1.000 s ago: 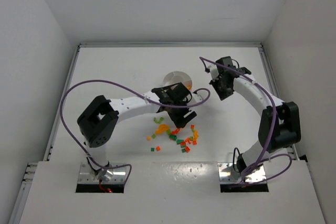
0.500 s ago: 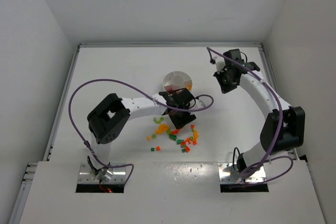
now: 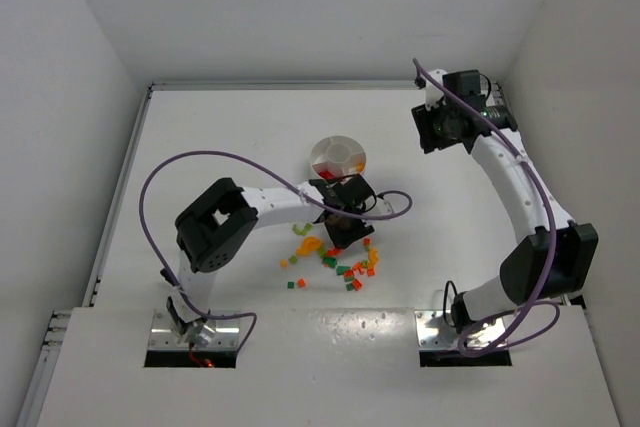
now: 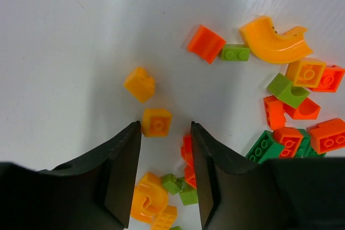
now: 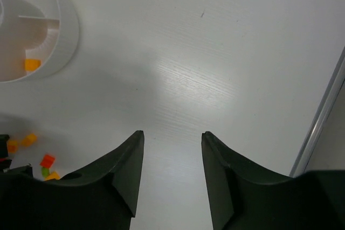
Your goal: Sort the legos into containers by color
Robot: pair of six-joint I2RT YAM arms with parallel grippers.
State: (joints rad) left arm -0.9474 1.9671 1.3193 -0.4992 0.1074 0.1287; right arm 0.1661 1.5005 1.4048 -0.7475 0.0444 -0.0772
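Left gripper [image 4: 164, 171]: jaws apart, straddling one orange brick [image 4: 156, 122], nothing clamped yet. Centre it before closing; red bricks [image 4: 187, 152] crowd one finger. Brick pile [image 3: 345, 259] sits near white dish [image 3: 338, 155]. Right gripper [image 5: 171, 149]: unclenched, empty, above table [image 5: 215, 52].

Right hand [image 3: 438, 131] withdrawn from the dish [image 3: 322, 148] toward the far right corner, jaws now parted. Left hand [image 3: 340, 228] shifted over the bricks [image 3: 352, 268] (jaws narrowing).

arms [image 3: 270, 202]: white links, black joints | cables [image 3: 210, 154]: thin purple loops | fingers [image 4: 121, 171]: black, tapered
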